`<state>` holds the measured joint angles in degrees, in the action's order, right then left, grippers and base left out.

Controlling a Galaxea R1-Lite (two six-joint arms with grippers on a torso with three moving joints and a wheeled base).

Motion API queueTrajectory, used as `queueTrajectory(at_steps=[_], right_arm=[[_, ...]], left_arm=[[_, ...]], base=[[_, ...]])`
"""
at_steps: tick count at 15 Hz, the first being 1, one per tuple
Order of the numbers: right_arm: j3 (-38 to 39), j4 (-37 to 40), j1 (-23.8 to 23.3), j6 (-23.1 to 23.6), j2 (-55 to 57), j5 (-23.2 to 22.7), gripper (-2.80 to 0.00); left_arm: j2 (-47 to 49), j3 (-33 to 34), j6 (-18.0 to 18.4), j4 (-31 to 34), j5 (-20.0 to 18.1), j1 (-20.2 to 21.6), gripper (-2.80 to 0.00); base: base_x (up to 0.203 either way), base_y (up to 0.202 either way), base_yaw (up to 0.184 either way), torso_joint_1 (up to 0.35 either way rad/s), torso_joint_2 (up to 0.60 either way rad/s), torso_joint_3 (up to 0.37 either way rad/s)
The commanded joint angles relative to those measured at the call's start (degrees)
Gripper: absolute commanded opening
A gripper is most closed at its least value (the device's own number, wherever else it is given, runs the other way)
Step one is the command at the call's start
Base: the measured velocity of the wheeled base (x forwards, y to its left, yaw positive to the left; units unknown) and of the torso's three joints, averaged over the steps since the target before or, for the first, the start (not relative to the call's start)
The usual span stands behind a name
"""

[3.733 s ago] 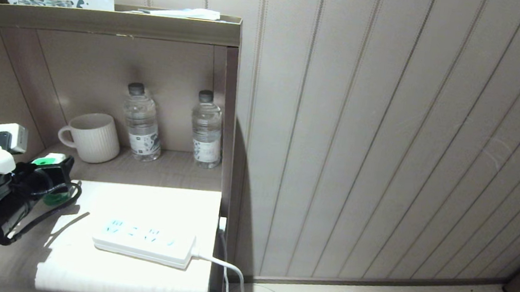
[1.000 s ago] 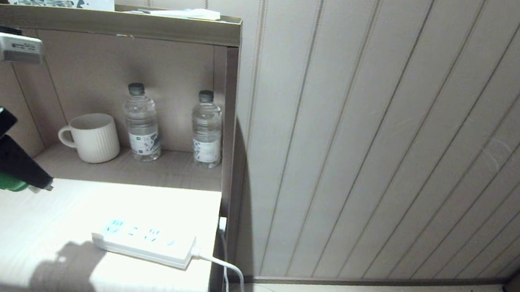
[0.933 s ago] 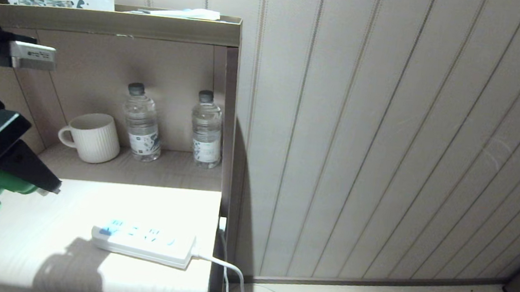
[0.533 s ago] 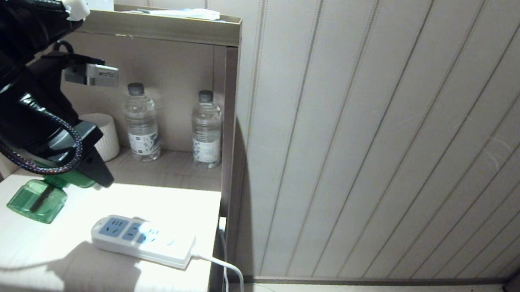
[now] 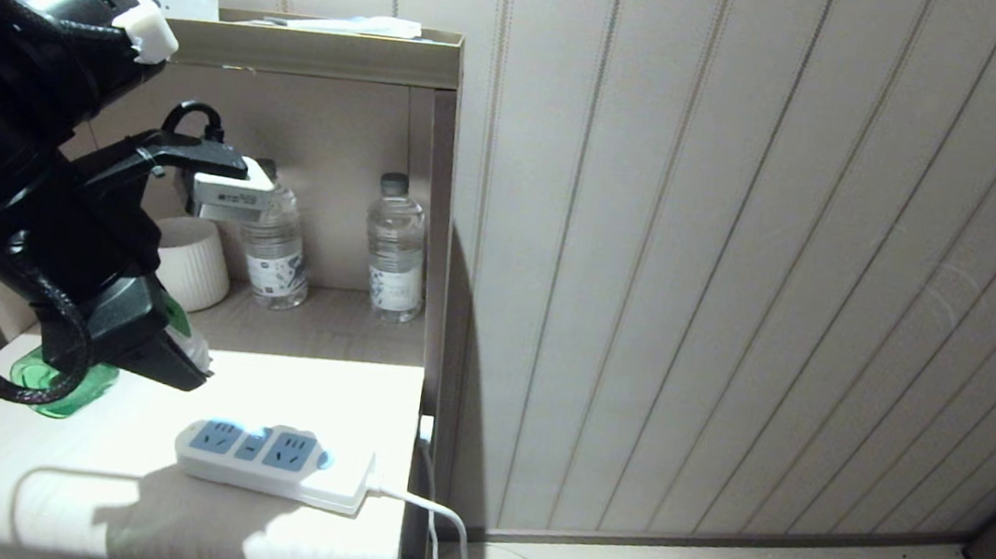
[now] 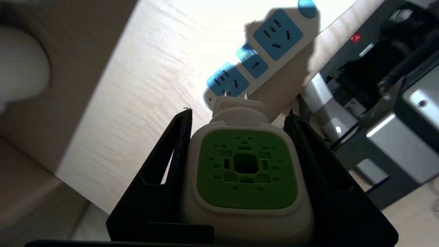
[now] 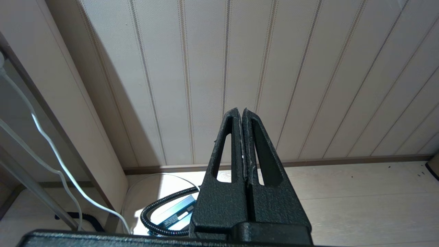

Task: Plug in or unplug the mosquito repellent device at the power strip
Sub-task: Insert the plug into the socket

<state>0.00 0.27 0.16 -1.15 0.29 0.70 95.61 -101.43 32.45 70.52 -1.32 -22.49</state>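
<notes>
Left tool (image 6: 240,116) clamps the mosquito repellent device (image 6: 245,168), angled downward with prongs toward the power strip (image 6: 260,58).

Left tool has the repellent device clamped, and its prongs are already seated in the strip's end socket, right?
Not seated. The left wrist view shows the left tool clamped on the repellent device, but its prongs are bare and short of the strip, pointing toward the end socket. It is not plugged in yet.
</notes>
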Motion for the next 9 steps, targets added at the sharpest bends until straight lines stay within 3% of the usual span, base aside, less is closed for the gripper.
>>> queueTrajectory(at_steps=[1,7,9], right_arm=[[0.0,0.0,0.0,0.0,0.0,0.0,-2.8],[0.0,0.0,0.0,0.0,0.0,0.0,-2.8],[0.0,0.0,0.0,0.0,0.0,0.0,-2.8]], left_arm=[[-2.2,2.8,8.4,-1.6,0.1,0.0,-2.8],[0.9,2.5,24.9,-1.8,0.5,-0.5,-2.8],[3.1,1.2,28.3,-0.5,0.4,-0.5,-2.8]], base=[[0.0,0.0,0.0,0.0,0.0,0.0],[0.0,0.0,0.0,0.0,0.0,0.0],[0.0,0.0,0.0,0.0,0.0,0.0]])
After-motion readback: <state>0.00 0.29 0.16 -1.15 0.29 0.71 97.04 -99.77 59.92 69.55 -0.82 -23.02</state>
